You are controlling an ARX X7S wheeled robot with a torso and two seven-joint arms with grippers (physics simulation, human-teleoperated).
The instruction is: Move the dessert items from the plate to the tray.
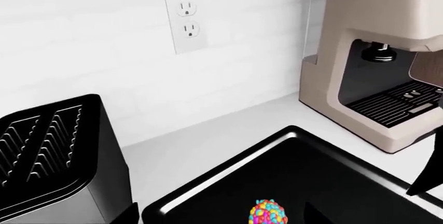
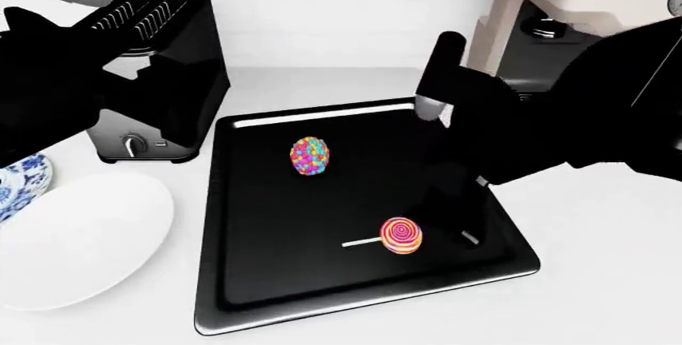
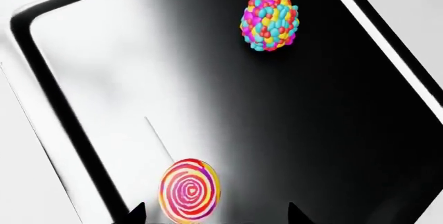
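The black tray (image 2: pixel 245 281) lies in the middle of the counter. The bead-covered candy ball (image 2: pixel 310 156) rests on its far half and the swirl lollipop (image 2: pixel 402 235) lies flat near its front right, stick pointing left. My right gripper (image 3: pixel 216 217) is open just above the tray (image 3: pixel 360 146), with the lollipop (image 3: pixel 190 190) partly between its fingertips and the ball (image 3: pixel 270 22) farther off. My left gripper (image 1: pixel 221 217) is open and empty high up by the toaster, with the ball (image 1: pixel 268 212) well beyond its fingertips. The right arm (image 2: pixel 565 121) hangs over the tray's right side.
An empty white plate (image 2: pixel 75 241) lies left of the tray, with a blue patterned plate (image 2: pixel 16 181) behind it. A black toaster (image 2: pixel 160 65) stands at the back left and a beige coffee machine (image 1: pixel 374 68) at the back right. A wall outlet (image 1: pixel 184 19) is behind.
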